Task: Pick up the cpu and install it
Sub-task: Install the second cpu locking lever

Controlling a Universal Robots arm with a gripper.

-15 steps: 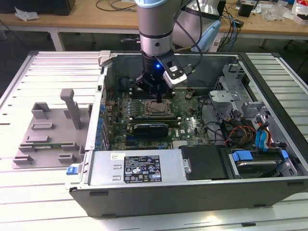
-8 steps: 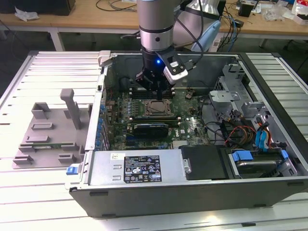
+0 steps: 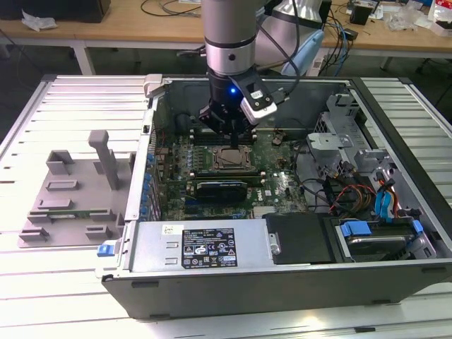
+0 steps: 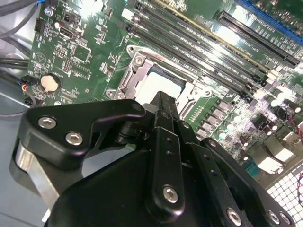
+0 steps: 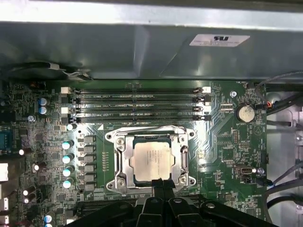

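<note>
Currently the cpu is being seen seated flat inside the socket frame on the green motherboard, within the open computer case. Its top is being shown as a pale silver-grey square of metal with a thin darker border, faint markings across it, and glare being thrown off it in the second wrist view. In the exterior view it is appearing as a small dull square just below the arm. The end effector is being held directly above the socket, its black fingers drawn together to a narrow point over the near edge of the chip; nothing is being gripped between them, and contact with the chip cannot be judged. Four memory slots are being seen just beyond the socket. A grey plastic tray is resting on the desk at the exterior view's left, close beside the case.
</note>
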